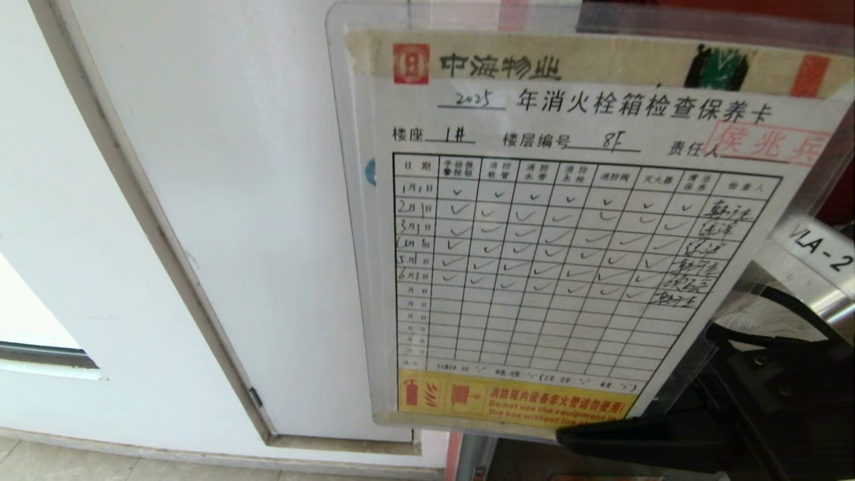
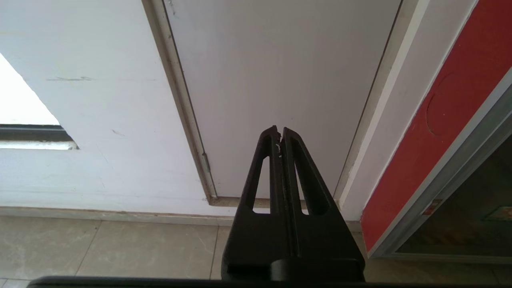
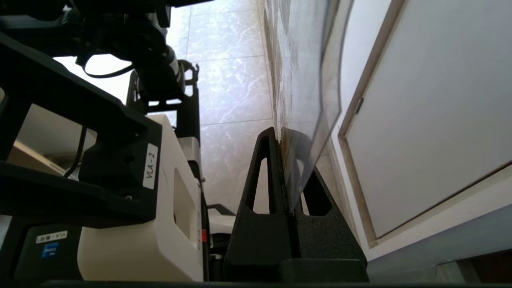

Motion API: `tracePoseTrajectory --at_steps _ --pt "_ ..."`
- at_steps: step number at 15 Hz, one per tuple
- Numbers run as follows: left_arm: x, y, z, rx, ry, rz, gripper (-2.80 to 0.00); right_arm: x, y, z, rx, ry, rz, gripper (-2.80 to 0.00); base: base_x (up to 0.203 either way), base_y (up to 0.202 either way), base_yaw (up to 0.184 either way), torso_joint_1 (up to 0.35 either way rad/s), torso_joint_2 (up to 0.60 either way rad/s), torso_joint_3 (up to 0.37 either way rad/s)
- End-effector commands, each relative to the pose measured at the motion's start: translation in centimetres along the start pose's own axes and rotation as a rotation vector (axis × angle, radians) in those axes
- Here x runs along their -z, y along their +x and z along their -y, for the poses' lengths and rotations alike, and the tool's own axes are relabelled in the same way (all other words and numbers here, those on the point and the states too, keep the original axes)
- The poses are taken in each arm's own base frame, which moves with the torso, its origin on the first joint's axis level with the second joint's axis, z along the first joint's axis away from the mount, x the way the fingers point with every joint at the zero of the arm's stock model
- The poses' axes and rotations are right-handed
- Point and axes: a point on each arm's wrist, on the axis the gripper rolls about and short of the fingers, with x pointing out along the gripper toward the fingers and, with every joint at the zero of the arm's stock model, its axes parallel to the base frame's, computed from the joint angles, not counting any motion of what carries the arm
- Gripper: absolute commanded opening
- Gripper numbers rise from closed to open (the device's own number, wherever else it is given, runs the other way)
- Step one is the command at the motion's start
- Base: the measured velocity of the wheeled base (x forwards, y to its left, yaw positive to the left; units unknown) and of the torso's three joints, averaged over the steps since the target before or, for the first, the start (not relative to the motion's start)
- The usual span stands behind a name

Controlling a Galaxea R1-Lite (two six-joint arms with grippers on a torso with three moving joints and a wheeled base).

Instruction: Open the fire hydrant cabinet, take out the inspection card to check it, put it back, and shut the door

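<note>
The inspection card (image 1: 568, 234), a white sheet with a ticked table and a yellow strip along its lower edge, sits in a clear sleeve and fills most of the head view. My right gripper (image 1: 641, 427) is shut on the sleeve's lower right corner. In the right wrist view the card (image 3: 300, 80) shows edge-on, rising from the pinched right gripper (image 3: 280, 134). My left gripper (image 2: 279, 130) is shut on nothing and hangs parked, facing the wall. A red wall of the fire hydrant cabinet (image 2: 440, 132) with its silver frame shows beside it. The door is in view.
A plain white panel door (image 1: 234, 200) in a beige frame stands behind the card, its blue lock (image 1: 369, 172) peeking past the sleeve. Beige floor tiles (image 2: 120, 248) run below. A dark glass panel (image 2: 472, 216) sits by the silver frame. My own white body (image 3: 140, 220) is close.
</note>
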Motion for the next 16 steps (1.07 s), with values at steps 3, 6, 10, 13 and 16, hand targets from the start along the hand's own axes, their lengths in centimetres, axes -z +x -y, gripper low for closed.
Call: tracePoseTrajectory --at_steps 3,6,10,13,16 --pt "0.0 0.0 0.0 0.000 0.000 -0.001 -2.80 -1.4 -0.2 0.2 0.007 -0.033 0.040 -2.80 0.000 0.000 0.000 0.000 0.00 0.000" --pt "0.0 0.0 0.0 0.001 0.000 -0.001 -2.80 -2.5 -0.3 0.5 0.021 -0.052 0.063 -2.80 0.000 0.000 0.000 0.000 0.00 0.000" --pt "0.0 0.0 0.0 0.001 0.000 -0.001 -2.80 -3.1 -0.5 0.6 0.030 -0.063 0.081 -2.80 0.000 0.000 0.000 0.000 0.00 0.000" --pt "0.0 0.0 0.0 0.001 0.000 -0.001 -2.80 -3.7 -0.7 0.7 0.041 -0.077 0.098 -2.80 0.000 0.000 0.000 0.000 0.00 0.000" --pt "0.0 0.0 0.0 0.000 0.000 -0.001 -2.80 -3.8 -0.6 0.8 0.048 -0.076 0.096 -2.80 0.000 0.000 0.000 0.000 0.00 0.000"
